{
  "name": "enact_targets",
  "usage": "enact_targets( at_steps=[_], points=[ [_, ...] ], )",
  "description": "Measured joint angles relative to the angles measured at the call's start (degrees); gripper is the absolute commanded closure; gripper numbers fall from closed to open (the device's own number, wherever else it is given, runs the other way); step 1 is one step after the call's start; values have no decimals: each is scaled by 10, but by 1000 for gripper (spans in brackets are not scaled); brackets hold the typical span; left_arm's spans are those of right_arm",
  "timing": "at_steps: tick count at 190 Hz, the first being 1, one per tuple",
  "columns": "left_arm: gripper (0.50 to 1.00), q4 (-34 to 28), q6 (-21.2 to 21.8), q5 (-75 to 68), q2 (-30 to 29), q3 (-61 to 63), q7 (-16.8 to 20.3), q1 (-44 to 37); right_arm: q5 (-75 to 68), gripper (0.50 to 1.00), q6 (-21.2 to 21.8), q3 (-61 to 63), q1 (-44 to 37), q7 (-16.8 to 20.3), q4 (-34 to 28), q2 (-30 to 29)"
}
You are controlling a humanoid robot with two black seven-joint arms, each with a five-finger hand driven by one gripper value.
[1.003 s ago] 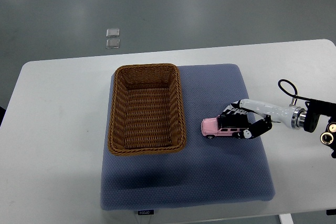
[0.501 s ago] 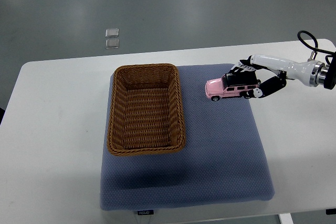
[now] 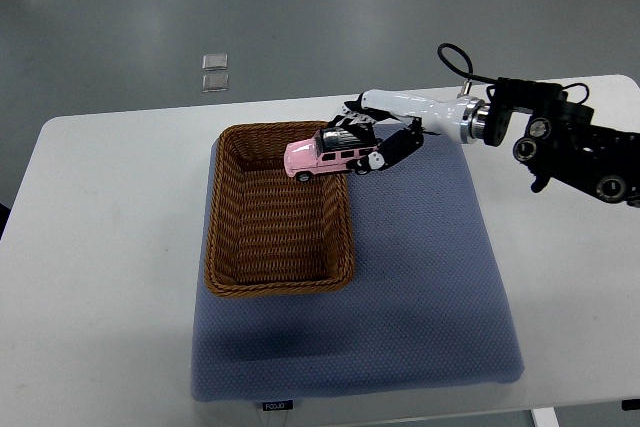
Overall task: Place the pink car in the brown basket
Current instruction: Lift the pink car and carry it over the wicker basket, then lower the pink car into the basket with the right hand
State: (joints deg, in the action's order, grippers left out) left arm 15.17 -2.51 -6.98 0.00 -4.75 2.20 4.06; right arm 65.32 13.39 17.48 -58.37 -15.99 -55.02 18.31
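The right hand has its fingers closed around the rear half of the pink car, with dark fingertips curled under the body and others lying over the black roof. The car is held off the surface, roughly level, its nose pointing toward the picture's left. It hangs over the far right corner of the brown basket, with the front of the car above the basket's inside and the back end over the right rim. The white forearm runs from the hand toward the picture's right and ends in a black wrist assembly above the desk.

The basket is rectangular and woven. It sits on the left part of a blue-grey mat that covers the middle of the white desk. Beyond the desk, two small clear squares lie on the grey floor.
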Motion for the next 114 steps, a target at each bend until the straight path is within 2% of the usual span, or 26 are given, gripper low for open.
enact_targets(
  at_steps=[36,87,88,89,90,91,92,93,94,96,97,101,114],
  points=[
    [500,0,0,-1,0,1,0,1,6,1000,-14,-12,-1,-1,72,-97],
    [500,-2,0,0,0,1,0,1,7,998,-53,-54,16,-2,92,-135],
    [500,-2,0,0,0,1,0,1,7,939,-53,-54,17,-2,92,-136],
    [500,-2,0,0,0,1,0,1,7,938,-54,-54,17,-2,93,-137],
    [500,-1,0,0,0,1,0,1,7,890,-54,-55,18,-2,93,-138],
    [500,-1,0,0,0,1,0,1,7,889,-55,-55,18,-2,93,-138],
    [500,-1,0,0,0,1,0,1,7,855,-55,-55,19,-2,93,-139],
    [500,-1,0,0,0,1,0,1,7,854,-55,-55,19,-2,93,-139],
    [500,-1,0,0,0,1,0,1,7,826,-56,-55,19,-2,93,-140],
    [500,-1,0,0,0,1,0,1,7,826,-56,-55,20,-2,94,-141],
    [500,-1,0,0,0,1,0,1,7,802,-57,-55,21,-2,94,-141],
    [500,-1,0,0,0,1,0,1,7,765,-58,-55,23,-2,95,-143],
    [500,-1,0,0,0,1,0,1,7,673,-60,-55,29,-2,97,-146]
  ],
)
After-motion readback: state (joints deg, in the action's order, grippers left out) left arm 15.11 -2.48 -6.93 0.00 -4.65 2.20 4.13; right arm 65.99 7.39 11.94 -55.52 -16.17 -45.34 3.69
